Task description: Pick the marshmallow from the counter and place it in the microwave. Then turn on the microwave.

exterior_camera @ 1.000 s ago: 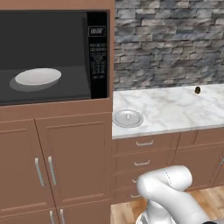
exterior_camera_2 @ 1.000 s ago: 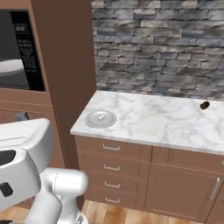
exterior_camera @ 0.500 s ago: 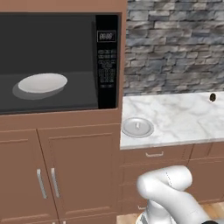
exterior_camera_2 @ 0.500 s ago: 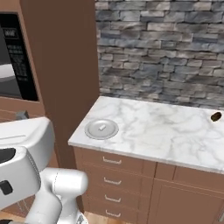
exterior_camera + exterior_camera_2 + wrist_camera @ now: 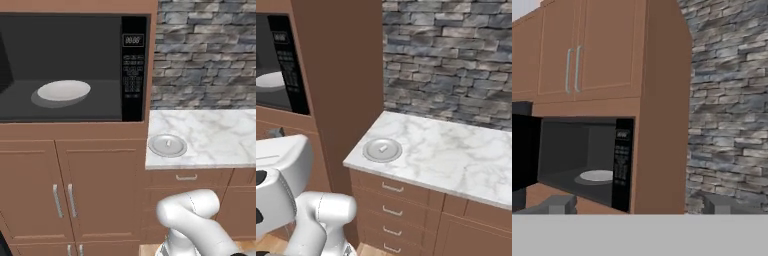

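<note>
The microwave (image 5: 75, 70) stands open in the brown cabinetry, with a round white plate (image 5: 64, 91) in its dark cavity and the keypad (image 5: 133, 70) at its right. To its right lies the marble counter (image 5: 215, 135). At the counter's near left corner a round pale dish (image 5: 383, 150) carries a tiny white block, the marshmallow (image 5: 383, 148), also seen from the other side as the marshmallow (image 5: 169, 143). My gripper (image 5: 641, 205) is open and holds nothing. It faces the microwave (image 5: 582, 160) from a distance, well away from the marshmallow.
The microwave's black door (image 5: 523, 150) stands swung out at the left. A grey stone-brick wall (image 5: 456, 65) backs the counter. Brown drawers (image 5: 396, 200) sit under the counter, and cabinet doors (image 5: 62, 195) under the microwave. Upper cabinets (image 5: 577, 50) hang above the microwave.
The whole picture has shifted to the right in both base views, so the base has turned left, toward the microwave. The things themselves have not moved. The gripper stays open.
</note>
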{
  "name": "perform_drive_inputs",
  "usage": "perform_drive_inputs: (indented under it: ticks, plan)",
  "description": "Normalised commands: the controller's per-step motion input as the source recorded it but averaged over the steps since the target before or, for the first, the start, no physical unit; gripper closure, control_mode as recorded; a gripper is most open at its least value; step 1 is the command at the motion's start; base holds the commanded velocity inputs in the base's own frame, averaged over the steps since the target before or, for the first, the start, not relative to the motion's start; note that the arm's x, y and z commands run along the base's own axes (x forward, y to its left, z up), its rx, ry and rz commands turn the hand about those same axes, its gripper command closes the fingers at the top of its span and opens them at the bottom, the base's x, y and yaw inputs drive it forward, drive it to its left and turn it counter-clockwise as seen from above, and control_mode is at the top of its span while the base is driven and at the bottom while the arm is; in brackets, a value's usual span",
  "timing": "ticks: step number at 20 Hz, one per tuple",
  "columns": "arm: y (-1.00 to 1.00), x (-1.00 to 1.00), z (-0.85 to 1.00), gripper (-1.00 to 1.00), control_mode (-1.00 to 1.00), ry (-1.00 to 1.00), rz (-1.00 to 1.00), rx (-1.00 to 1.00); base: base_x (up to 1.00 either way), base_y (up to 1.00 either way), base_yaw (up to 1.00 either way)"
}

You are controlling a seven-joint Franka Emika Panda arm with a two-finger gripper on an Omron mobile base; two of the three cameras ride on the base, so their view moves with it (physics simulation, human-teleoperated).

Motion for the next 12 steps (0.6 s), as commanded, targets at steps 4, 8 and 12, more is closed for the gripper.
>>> perform_drive_inputs:
  ticks: [4, 8, 12]
  plan:
    - [0.00, 0.00, 0.00, -1.00, 1.00, 0.00, 0.00, 0.00, 0.07, 0.02, 0.32]
    - [0.00, 0.00, 0.00, -1.00, 1.00, 0.00, 0.00, 0.00, 0.00, 0.16, 0.38]
    - [0.00, 0.00, 0.00, -1.00, 1.00, 0.00, 0.00, 0.00, 0.00, 0.49, 0.29]
